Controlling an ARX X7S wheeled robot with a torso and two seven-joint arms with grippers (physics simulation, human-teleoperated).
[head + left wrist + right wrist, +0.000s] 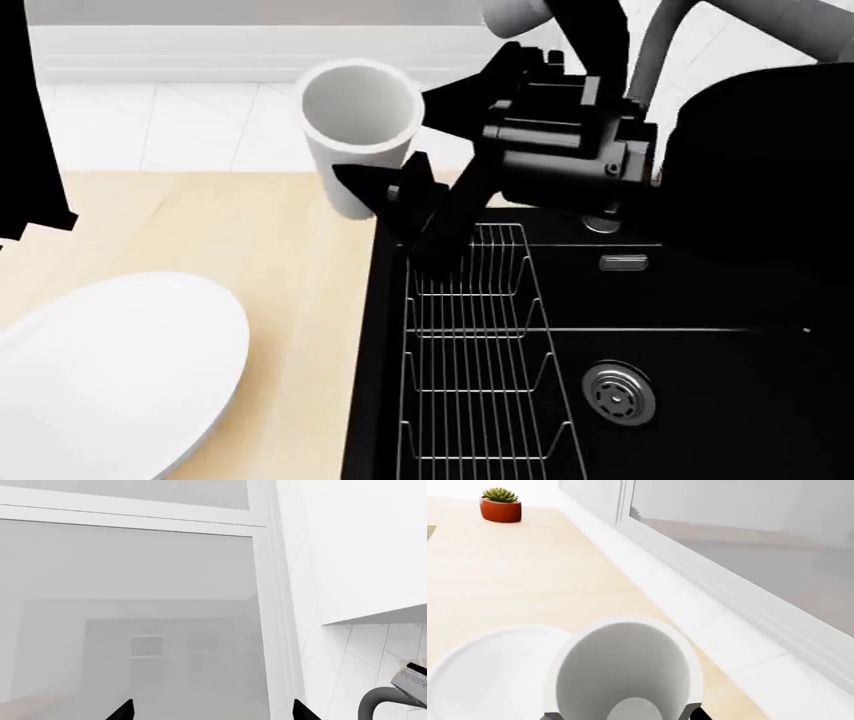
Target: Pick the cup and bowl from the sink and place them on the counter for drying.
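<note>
I have the cup (356, 110) in the right pincer (424, 165), clamped at its lower body with the rim up and tipped a little toward the head camera. It hangs above the back edge of the desk (174, 225), just left of the sink (694, 300) and its wire rack (474, 350). From the right wrist camera I look straight down into the cup, the bowl (487, 670) showing just beside it on the light wood.

The bowl already lies on the desk, at the near left in the head view, well clear of the sink. So I judge the bowl's half done and the cup's placing in hand: it is out of the basin but not yet set down.

Next I need to lower the cup onto bare desk between the bowl and the wall, level it so its base meets the surface flat, then release. I'd keep it apart from the bowl's rim.

The left pincer (212, 714) points at the window (127, 620); only two dark fingertips show, spread wide with nothing between them, so I take it as open, though the view is poor. A potted succulent (500, 504) sits well away.
</note>
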